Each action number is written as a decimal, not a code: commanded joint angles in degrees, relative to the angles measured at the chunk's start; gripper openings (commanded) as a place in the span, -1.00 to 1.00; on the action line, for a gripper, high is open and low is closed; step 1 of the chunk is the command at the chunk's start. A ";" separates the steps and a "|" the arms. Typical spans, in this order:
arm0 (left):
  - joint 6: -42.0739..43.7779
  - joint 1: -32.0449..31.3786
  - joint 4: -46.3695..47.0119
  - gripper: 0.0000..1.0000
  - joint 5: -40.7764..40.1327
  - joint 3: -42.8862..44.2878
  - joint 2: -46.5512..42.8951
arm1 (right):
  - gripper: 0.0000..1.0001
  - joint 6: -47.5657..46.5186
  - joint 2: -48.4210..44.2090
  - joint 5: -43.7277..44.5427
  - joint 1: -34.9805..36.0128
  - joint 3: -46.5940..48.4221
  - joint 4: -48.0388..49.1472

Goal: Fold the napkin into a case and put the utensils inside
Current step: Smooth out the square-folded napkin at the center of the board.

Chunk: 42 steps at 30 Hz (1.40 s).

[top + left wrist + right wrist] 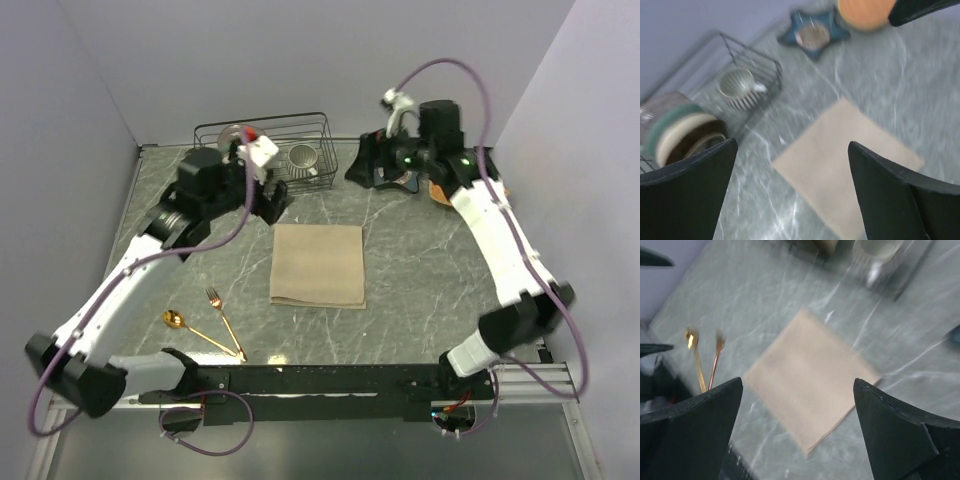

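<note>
1. The napkin (pixel 318 265) is lying flat at the centre of the overhead view, folded to a near-square on the marbled table (pixel 420 270).
2. The left gripper (pixel 792 144) is hovering above the napkin's upper left, jaws spread wide, holding nothing.
3. The right gripper (pixel 798 380) is hovering toward the upper right, likewise spread and empty.
4. The gold spoon (pixel 200 333) and gold fork (pixel 227 322) are lying at lower left, well apart from the cloth.
5. Folding appears to be partway, with no pocket showing. The next move is probably calling for pinching an edge and folding the napkin narrower.

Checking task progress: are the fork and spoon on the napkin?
No, the fork and spoon lie on the table, left of the napkin.
</note>
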 commanded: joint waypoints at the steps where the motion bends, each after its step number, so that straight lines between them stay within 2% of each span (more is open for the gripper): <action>1: -12.31 0.23 21.13 0.99 -3.34 -9.60 -3.54 | 1.00 11.74 -5.74 18.45 -0.31 -9.10 18.77; 3: -21.06 0.32 25.05 0.99 -5.09 -9.46 -0.83 | 1.00 9.69 -4.78 12.29 -1.19 -11.59 23.52; 4: -24.76 0.32 19.92 0.99 -4.48 -7.18 1.10 | 1.00 11.07 -3.82 2.94 -1.62 -12.47 23.98; 6: -24.62 0.49 11.04 0.99 0.76 0.53 7.52 | 1.00 13.45 -0.23 -4.94 -1.89 -12.13 21.63; 7: -25.49 1.71 7.68 0.99 2.80 1.36 9.02 | 1.00 15.72 0.58 -7.67 -1.89 -13.35 21.26; 8: -27.15 2.94 8.43 0.99 6.13 0.93 10.51 | 1.00 17.57 0.93 -11.18 -1.81 -15.10 22.13; 9: -29.08 4.35 10.79 0.99 14.51 -3.25 10.61 | 1.00 19.93 0.68 -12.35 -1.89 -17.64 27.27; 10: -34.50 6.71 14.38 0.99 19.12 -6.43 10.44 | 1.00 25.35 0.33 -13.14 -1.81 -23.41 30.98; 11: -37.77 7.17 25.38 0.99 21.86 -9.68 10.18 | 1.00 28.37 0.06 -14.89 -1.81 -26.16 38.50; 12: -40.85 7.26 30.45 0.99 23.46 -15.10 10.35 | 1.00 31.35 0.41 -15.95 -1.72 -28.45 41.88; 14: -47.80 7.26 42.38 0.99 25.05 -19.09 11.83 | 1.00 38.57 1.81 -17.80 -1.72 -32.77 46.81; 16: -53.85 7.35 48.58 0.99 25.06 -22.45 13.85 | 1.00 40.87 4.27 -18.34 -1.28 -34.88 51.22; 21: -63.63 8.40 62.98 0.99 23.92 -23.77 24.40 | 1.00 42.89 10.68 -18.15 -1.19 -35.68 57.11; 27: -75.49 8.76 75.66 0.99 20.58 -23.25 35.04 | 1.00 47.90 17.36 -19.83 -1.45 -33.93 64.40; 31: -75.59 9.37 75.42 0.99 17.33 -22.63 38.73 | 1.00 50.72 21.85 -20.88 -1.89 -32.61 67.93; 38: -76.12 13.76 69.28 0.99 13.90 -24.74 43.57 | 1.00 46.95 28.44 -19.22 -5.14 -31.82 63.37; 42: -75.42 17.01 69.08 0.99 15.47 -26.49 44.80 | 0.99 44.84 31.69 -17.90 -6.90 -31.20 60.46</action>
